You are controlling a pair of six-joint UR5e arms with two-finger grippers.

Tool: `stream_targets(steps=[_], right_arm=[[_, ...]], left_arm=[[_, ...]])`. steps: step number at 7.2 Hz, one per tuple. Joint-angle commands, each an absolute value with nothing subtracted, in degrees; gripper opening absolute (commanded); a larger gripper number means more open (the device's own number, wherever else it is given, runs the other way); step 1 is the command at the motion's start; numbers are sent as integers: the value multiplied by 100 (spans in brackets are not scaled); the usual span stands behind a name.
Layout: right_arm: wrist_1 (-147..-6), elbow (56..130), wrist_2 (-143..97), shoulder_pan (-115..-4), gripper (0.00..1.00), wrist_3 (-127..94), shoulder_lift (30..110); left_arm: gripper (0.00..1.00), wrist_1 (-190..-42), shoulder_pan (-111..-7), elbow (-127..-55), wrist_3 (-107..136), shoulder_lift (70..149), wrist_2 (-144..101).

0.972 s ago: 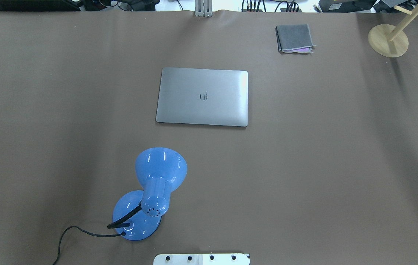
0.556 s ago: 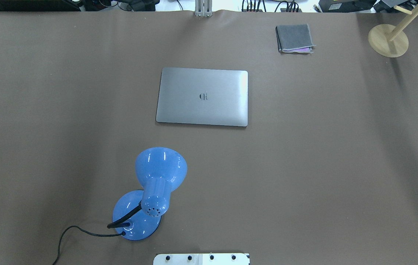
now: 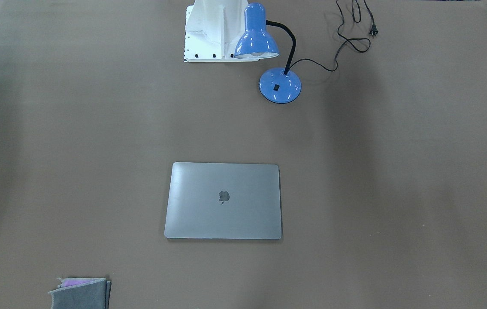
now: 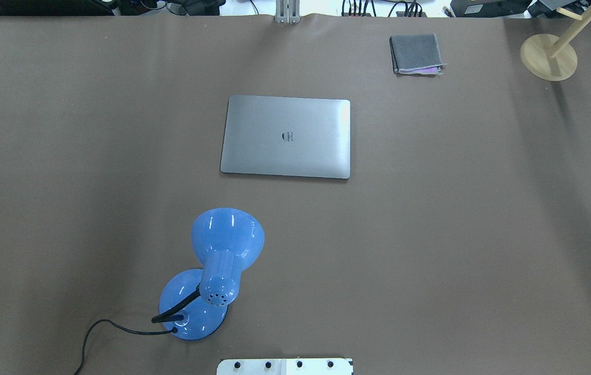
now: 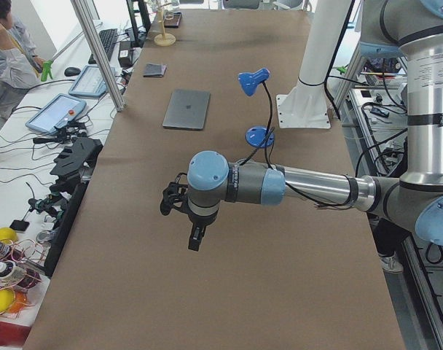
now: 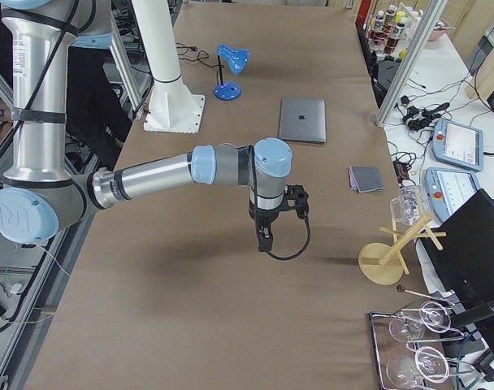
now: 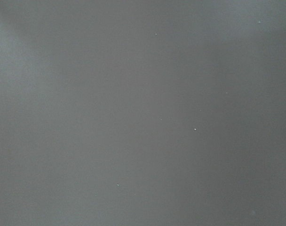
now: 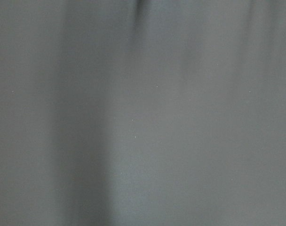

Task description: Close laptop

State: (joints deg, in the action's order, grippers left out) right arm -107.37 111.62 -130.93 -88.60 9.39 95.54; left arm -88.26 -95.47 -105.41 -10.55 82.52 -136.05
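The laptop (image 4: 286, 136) is found already shut flat on the table (image 4: 456, 234), at 1 o'clock from the lamp (image 4: 222, 260), so no further move is judged needed; whether the left claw (image 5: 195, 240) and right claw (image 6: 263, 240) are apart cannot be told.

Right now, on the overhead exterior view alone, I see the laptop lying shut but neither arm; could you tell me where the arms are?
Observer: The exterior left view shows the left arm's end effector pointing down over bare table, toward the table's left end and well apart from the laptop.
Operator: Thank you. And the right one?
Observer: In the exterior right view the right arm's end effector hangs likewise over bare table toward the right end, apart from the laptop. I cannot tell whether either is open.
Operator: Is the lamp plugged in?
Observer: No. The front-facing view shows the plug of the blue lamp lying loose on the table.
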Motion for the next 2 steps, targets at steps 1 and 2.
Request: stream_targets(steps=[1,2], right_arm=[[-10740,11205,-13113,-8859,100,940,9545],[-10740,11241,-13113,-8859,100,940,9545]], left_arm=[[98,-8850,-9554,-10564,-1055,8288,-13632],[98,-8851,-9580,-10721,-1055,8210,-13632]])
